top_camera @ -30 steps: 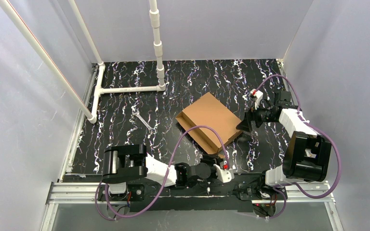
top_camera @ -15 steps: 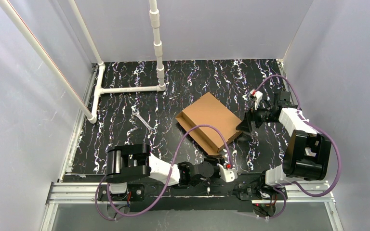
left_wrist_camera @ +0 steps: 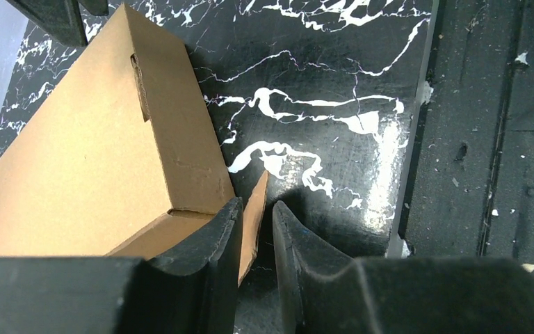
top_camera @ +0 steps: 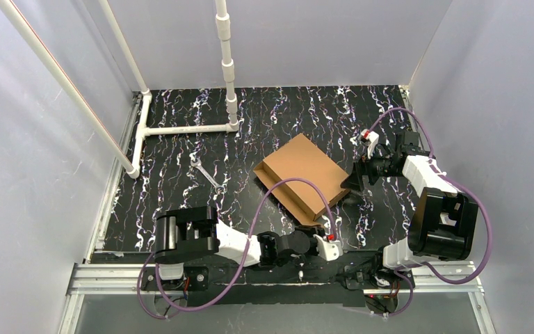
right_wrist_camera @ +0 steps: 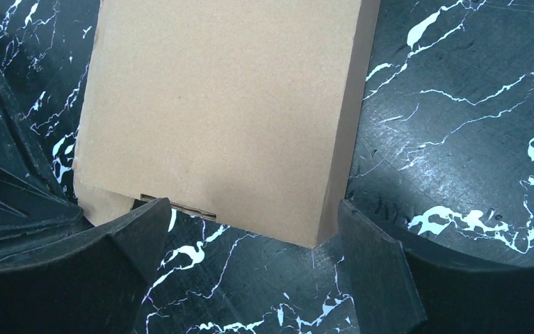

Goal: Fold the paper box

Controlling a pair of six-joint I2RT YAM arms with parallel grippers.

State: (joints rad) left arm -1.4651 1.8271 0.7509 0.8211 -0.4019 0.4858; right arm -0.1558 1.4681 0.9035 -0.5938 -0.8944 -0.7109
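Observation:
The paper box (top_camera: 304,174) is brown cardboard, folded into a shallow closed shape, lying at an angle on the black marbled table. In the left wrist view the paper box (left_wrist_camera: 97,153) has a loose side flap (left_wrist_camera: 254,216) sticking out at its near corner. My left gripper (left_wrist_camera: 257,205) straddles that flap, jaws nearly together. The flap lies against the left finger, and a thin gap shows at the right finger. My right gripper (right_wrist_camera: 252,209) stands wide open at the box's right end (right_wrist_camera: 222,111), a finger on each side of its edge, touching nothing.
A metal wrench (top_camera: 207,174) lies left of the box. A white pipe frame (top_camera: 181,129) stands at the back left. Grey walls close in both sides. The table's front edge and rail (left_wrist_camera: 417,139) run just beside my left gripper.
My left gripper's jaws have narrowed around the flap, and the left arm shifted slightly right. The right arm and the box have not moved.

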